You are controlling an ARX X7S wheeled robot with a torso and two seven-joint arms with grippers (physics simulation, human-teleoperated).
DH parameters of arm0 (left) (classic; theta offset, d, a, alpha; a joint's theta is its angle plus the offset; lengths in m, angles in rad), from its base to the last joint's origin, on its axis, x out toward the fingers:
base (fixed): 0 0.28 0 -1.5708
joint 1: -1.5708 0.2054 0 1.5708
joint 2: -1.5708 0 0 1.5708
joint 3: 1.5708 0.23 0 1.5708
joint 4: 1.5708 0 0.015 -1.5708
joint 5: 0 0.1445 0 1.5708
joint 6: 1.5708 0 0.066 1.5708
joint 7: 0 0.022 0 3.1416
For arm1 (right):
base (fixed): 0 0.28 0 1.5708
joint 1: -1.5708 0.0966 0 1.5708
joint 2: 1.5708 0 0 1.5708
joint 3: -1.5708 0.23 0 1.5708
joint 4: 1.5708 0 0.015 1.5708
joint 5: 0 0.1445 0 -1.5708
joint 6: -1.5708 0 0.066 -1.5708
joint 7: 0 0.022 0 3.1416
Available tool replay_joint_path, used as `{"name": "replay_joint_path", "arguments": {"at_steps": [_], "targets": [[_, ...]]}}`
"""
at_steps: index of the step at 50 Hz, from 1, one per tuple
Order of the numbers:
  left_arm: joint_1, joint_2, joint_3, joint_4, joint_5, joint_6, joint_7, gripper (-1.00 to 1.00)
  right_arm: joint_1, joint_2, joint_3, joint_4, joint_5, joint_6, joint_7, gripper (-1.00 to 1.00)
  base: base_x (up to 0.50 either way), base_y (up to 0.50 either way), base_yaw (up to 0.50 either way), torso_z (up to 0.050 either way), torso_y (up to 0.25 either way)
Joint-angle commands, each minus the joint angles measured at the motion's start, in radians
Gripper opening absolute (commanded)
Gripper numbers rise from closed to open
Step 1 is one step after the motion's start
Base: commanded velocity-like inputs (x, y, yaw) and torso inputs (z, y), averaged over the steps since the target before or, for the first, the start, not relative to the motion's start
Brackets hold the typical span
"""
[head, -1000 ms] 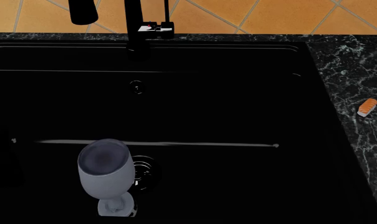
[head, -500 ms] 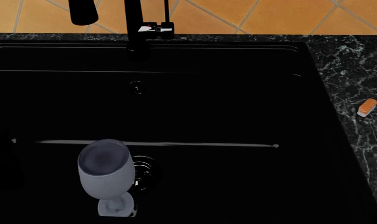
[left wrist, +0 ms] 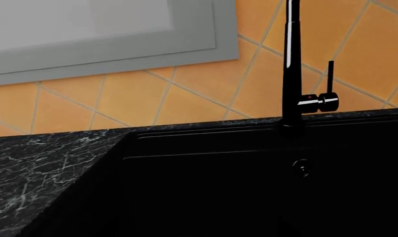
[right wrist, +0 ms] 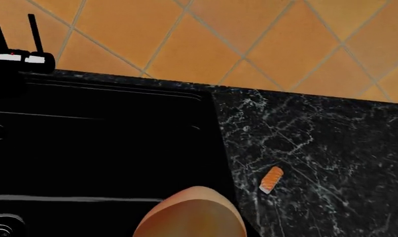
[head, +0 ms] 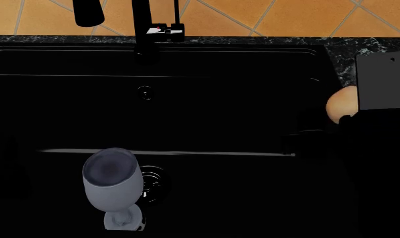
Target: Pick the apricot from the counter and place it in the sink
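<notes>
The right arm (head: 378, 148) is showing as a dark mass at the sink's (head: 253, 99) right edge, with the apricot (head: 340, 106) sitting against it over the rim; whether its jaws are gripping the fruit cannot be told. A grey cup (head: 112, 181) is standing beside the drain (head: 152, 182). A sushi piece (right wrist: 271, 179) is lying on the bench (right wrist: 330, 148); the left jaws are not showing.

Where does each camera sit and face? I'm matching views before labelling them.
Head: above, looking down into the sink; dark right arm at the right, apricot beside it.
Left wrist: low, facing the faucet; no robot parts visible.
Right wrist: above the apricot, facing the counter.
All share the faucet.
</notes>
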Motion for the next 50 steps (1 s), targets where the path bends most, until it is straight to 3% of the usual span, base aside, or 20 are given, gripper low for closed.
{"name": "replay_joint_path", "arguments": {"at_steps": [1, 8, 22, 29, 36, 45, 50], "targets": [[-0.008, 0.0, 0.008, -0.012, -0.004, 0.008, 0.002, 1.0, 0.259, -0.176, -0.254, 0.284, -0.194, 0.05, -0.268, -1.0, 0.0, 0.0, 0.0, 0.0, 0.0], [-0.011, 0.0, 0.012, -0.02, -0.006, 0.013, 0.004, 1.0, 0.344, -0.284, -0.414, 0.498, -0.319, 0.006, -0.471, -1.0, 0.0, 0.0, 0.0, 0.0, 0.0], [-0.006, 0.0, 0.018, -0.01, -0.009, 0.011, -0.003, 1.0, 0.425, -0.528, -0.6, 1.056, -0.493, -0.161, -0.799, -1.0, 0.0, 0.0, 0.0, 0.0, 0.0], [-0.005, 0.0, 0.024, -0.014, -0.01, 0.016, -0.002, 1.0, 0.445, -0.718, -0.676, 1.521, -0.613, -0.386, -0.999, -1.0, 0.0, 0.0, 0.0, 0.0, 0.0], [-0.001, 0.0, 0.028, -0.021, -0.011, 0.02, -0.003, 1.0, 0.381, -0.735, -0.579, 1.524, -0.729, -0.369, -1.027, -1.0, 0.0, 0.0, 0.0, 0.0, 0.0], [-0.009, -0.002, 0.034, -0.012, -0.016, 0.003, -0.008, 1.0, 0.331, -0.75, -0.348, 1.525, -0.952, -0.289, -1.075, -1.0, 0.0, 0.0, 0.0, 0.0, 0.0], [-0.009, -0.001, 0.035, -0.019, -0.018, 0.009, -0.007, 1.0, 0.315, -0.751, -0.306, 1.525, -0.959, -0.258, -1.073, -1.0, 0.0, 0.0, 0.0, 0.0, 0.0]]}}
